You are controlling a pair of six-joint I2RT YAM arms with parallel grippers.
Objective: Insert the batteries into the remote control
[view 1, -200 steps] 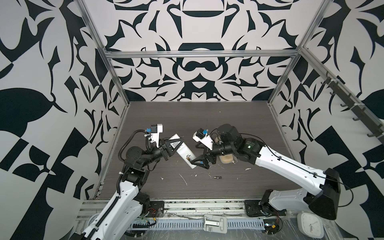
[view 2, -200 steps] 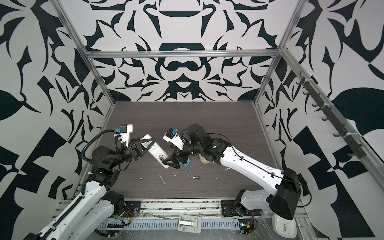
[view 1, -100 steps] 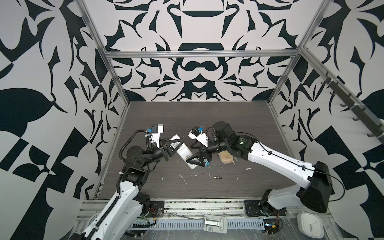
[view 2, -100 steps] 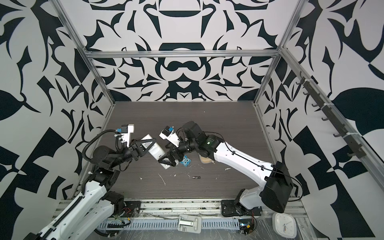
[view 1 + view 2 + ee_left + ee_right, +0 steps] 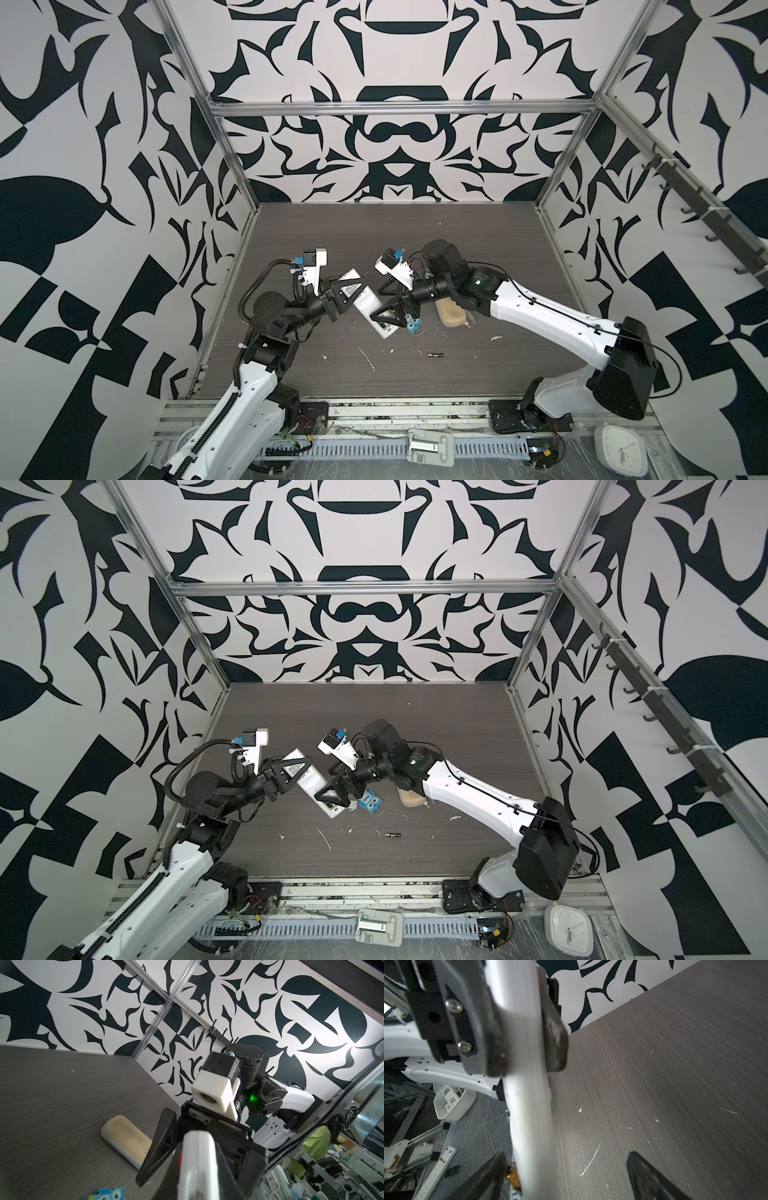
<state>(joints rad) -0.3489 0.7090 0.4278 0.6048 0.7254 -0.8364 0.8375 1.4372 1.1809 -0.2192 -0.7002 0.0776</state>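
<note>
My left gripper is shut on the upper part of the white remote control, holding it tilted above the table. My right gripper is open and straddles the remote's lower end. In the right wrist view the remote stands close to one finger, and the other finger is well apart from it. A coppery battery end shows beside the remote there. Another battery lies loose on the table near the front.
A small blue block with eyes lies just beside my right fingers. A tan oblong case sits under my right wrist. White scraps dot the dark table. Patterned walls enclose three sides.
My right gripper has shifted only a little and still straddles the remote's lower end, jaws slightly narrower. My left gripper has kept the remote still.
</note>
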